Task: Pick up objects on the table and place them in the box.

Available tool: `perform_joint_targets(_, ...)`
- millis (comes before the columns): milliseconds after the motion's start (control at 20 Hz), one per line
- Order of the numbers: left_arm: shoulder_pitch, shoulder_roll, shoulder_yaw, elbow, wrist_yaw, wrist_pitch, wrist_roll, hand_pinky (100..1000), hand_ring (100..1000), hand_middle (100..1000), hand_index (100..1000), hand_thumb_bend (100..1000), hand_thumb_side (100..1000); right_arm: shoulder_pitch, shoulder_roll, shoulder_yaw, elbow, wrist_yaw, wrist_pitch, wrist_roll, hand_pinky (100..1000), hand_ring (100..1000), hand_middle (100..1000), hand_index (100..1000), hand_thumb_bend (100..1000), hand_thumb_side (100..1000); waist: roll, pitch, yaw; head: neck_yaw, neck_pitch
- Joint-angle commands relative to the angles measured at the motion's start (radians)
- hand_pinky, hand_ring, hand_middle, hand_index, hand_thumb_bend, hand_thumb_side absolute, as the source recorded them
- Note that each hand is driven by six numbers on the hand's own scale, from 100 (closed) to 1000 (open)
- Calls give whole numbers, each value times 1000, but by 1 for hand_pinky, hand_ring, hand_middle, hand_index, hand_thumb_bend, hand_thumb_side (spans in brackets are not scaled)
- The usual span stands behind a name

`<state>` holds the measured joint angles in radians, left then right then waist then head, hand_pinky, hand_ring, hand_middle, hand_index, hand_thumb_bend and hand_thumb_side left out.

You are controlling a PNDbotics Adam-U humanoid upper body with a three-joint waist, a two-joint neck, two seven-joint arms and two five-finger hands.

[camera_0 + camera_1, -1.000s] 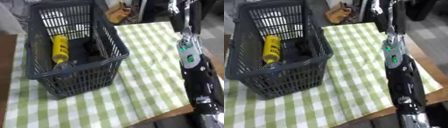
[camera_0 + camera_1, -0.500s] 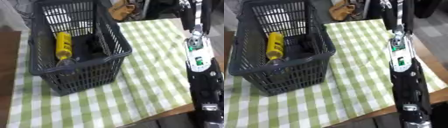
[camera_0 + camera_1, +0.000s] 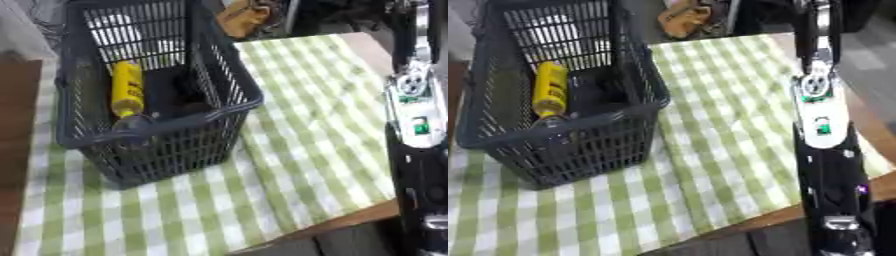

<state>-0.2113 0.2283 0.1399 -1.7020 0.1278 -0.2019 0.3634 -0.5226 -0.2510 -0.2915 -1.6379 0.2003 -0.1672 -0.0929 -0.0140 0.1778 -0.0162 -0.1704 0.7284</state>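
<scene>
Dark grey plastic basket (image 3: 149, 130), slatted walls, standing on the left part of the table on a green-and-white checked cloth (image 3: 306, 135). Contents: one yellow bottle (image 3: 128, 90) with dark lettering on its side, too blurred to read, lying lengthwise along the basket floor with its dark cap end (image 3: 551, 121) toward the near wall; one black object (image 3: 175, 92) just beside it on the right, shape not clear; one pale item (image 3: 112, 25) visible through the slats at the far end, whether inside or behind cannot be told. Brown tabletop (image 3: 16, 100) shows bare to the left of the cloth and along the near right edge. Right arm (image 3: 824, 150), black with a silver-white panel bearing a small green mark (image 3: 822, 128), runs down the right side of both views, well apart from the basket; no writing on it can be read. Right hand: lies at or past the upper edge, and how its fingers stand cannot be told. Left hand: shows in neither view. Tan object (image 3: 247, 15) sits beyond the far edge of the table.
</scene>
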Motion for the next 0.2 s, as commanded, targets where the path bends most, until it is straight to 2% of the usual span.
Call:
perform_joint_targets(50,-15,21,3,-20,0,-2,16,441,967,848,794,616,818,5,-14,-17,-48,-40,10,12,470,638,708,783,100,522,19,-16,-1,14,-2)
perform_joint_targets(200,-17,20,1,-23,3,-5,25,440,961,843,791,603,813,21,-8,-26,-70,-52,24,9,465,632,699,778,100,536,21,-14,0,22,-6)
